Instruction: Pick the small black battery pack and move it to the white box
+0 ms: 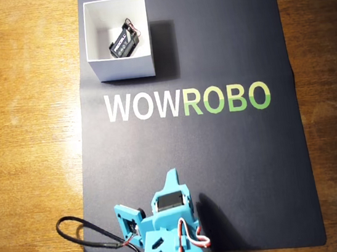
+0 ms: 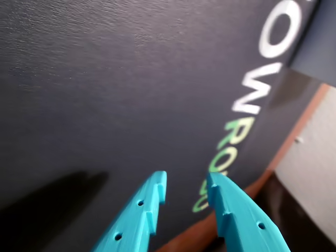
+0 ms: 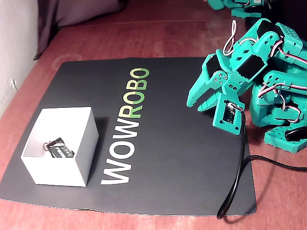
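The small black battery pack (image 1: 123, 43) lies inside the white box (image 1: 122, 68) at the mat's far left corner in the overhead view, its thin wires curled beside it. The fixed view shows the same battery pack (image 3: 61, 151) on the floor of the box (image 3: 62, 175), near its left wall. My teal gripper (image 3: 196, 105) hangs pulled back close to the arm's base, far from the box, slightly open and holding nothing. In the wrist view the gripper (image 2: 186, 181) shows a narrow gap between its fingertips (image 2: 157, 184), above bare mat.
A dark mat (image 1: 222, 156) printed WOWROBO covers the wooden table (image 1: 29, 150). A black cable (image 3: 235, 182) loops from the wrist camera across the mat's near right corner. Another teal arm part (image 3: 288, 136) sits at the right edge of the fixed view.
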### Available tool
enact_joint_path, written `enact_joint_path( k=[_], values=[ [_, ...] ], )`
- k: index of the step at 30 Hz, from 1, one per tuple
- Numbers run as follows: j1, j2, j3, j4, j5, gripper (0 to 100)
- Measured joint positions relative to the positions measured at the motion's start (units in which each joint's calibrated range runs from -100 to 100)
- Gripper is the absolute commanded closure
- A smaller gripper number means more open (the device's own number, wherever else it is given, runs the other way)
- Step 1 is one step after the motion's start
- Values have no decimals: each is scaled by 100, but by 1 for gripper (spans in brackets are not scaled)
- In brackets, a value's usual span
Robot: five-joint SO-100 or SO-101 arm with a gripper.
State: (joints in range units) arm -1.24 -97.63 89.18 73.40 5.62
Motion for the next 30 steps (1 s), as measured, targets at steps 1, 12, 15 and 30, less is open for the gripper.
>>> enact_joint_path(
  k=[1,12,15,30],
  values=[
    [0,-93,27,26,-5,92],
    [0,-144,227,35,16,92],
    [0,-144,227,35,16,92],
    [0,-144,227,35,16,92]
  ],
)
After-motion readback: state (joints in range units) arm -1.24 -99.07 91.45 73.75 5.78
